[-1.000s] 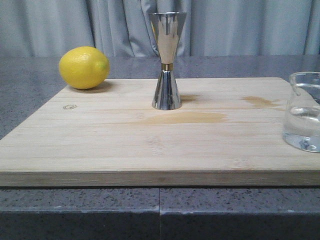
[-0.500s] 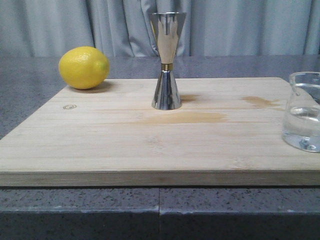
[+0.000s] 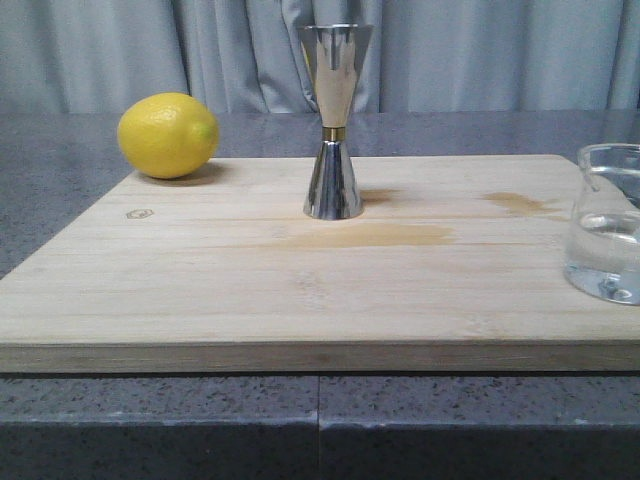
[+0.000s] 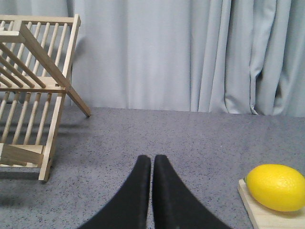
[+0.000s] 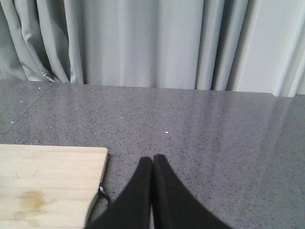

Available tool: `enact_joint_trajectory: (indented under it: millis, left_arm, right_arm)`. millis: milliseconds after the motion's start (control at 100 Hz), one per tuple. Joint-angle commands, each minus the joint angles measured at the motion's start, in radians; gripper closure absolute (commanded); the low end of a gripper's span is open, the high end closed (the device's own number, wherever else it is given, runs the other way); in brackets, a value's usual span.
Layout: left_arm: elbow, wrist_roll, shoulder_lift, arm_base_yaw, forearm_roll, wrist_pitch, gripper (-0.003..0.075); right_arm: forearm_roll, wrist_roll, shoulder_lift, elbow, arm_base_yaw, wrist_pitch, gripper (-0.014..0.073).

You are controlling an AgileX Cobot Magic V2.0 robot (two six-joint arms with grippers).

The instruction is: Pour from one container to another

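A clear glass beaker [image 3: 607, 222] with liquid in it stands at the right edge of the wooden board [image 3: 250, 285] in the front view, partly cut off by the frame. The tall steel jigger [image 3: 334, 120] with its gold waist band stands upright at the board's far middle. Neither gripper shows in the front view. My left gripper [image 4: 152, 160] is shut with nothing in it, over the grey counter to the left of the board. My right gripper [image 5: 153, 160] is shut and empty too, over the counter just beyond the board's right edge [image 5: 97, 179].
A yellow lemon [image 3: 167, 135] lies on the board's far left corner and shows again as the lemon [image 4: 276, 187] in the left wrist view. A wooden dish rack [image 4: 33, 95] stands on the counter left of the board. Grey curtains hang behind the counter.
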Motion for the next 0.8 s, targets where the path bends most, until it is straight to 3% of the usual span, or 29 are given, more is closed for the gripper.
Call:
enact_joint_trajectory:
  millis: [0,100,220,320,790]
  left_arm:
    - [-0.029,-0.005,0.018,0.001,-0.007,-0.080,0.0711]
    - [-0.029,-0.005,0.018,0.001,-0.007,-0.077,0.0563]
    - [-0.029,-0.005,0.018,0.001,-0.007,-0.077,0.0306]
    - [-0.029,-0.005,0.018,0.001,-0.007,-0.079,0.0192]
    - [-0.029,-0.005,0.018,0.001,-0.049,-0.088,0.0196]
  right_arm:
    - [-0.010,-0.007,0.019,-0.036,0.004,-0.074,0.0640]
    - [-0.010,-0.007,0.019,-0.036,0.002,-0.074,0.0488]
    - [-0.010,-0.007,0.019,-0.036,0.002,-0.069,0.0181]
    - [-0.010,-0.007,0.019,-0.036,0.002,-0.058,0.0033]
    - [0.024,-0.007,0.019,-0.036,0.002,-0.062,0.0008]
